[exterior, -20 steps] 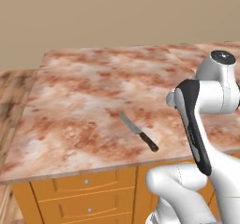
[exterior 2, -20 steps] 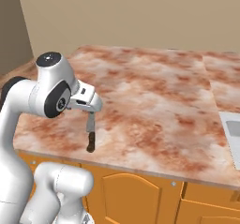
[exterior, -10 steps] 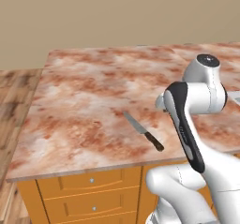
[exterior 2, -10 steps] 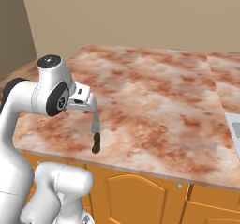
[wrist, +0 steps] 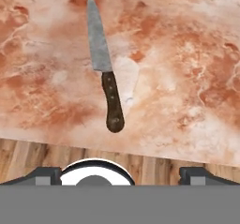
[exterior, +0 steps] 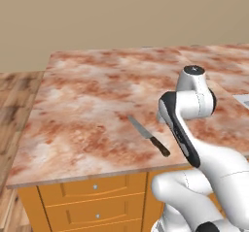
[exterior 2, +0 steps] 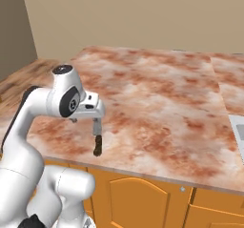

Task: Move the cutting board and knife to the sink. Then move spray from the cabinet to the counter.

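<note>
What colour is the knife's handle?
Dark brown, with small pale rivets; the knife shows best in the hand view.

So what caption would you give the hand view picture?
A knife lies near the marbled counter's edge, the open gripper above it.

You had one knife [exterior: 148, 135] [exterior 2: 97, 139] [wrist: 104, 71] near the counter's [exterior: 87, 100] [exterior 2: 162, 98] [wrist: 187, 68] front edge, and two knobbed drawers [exterior: 92, 187] below.
</note>
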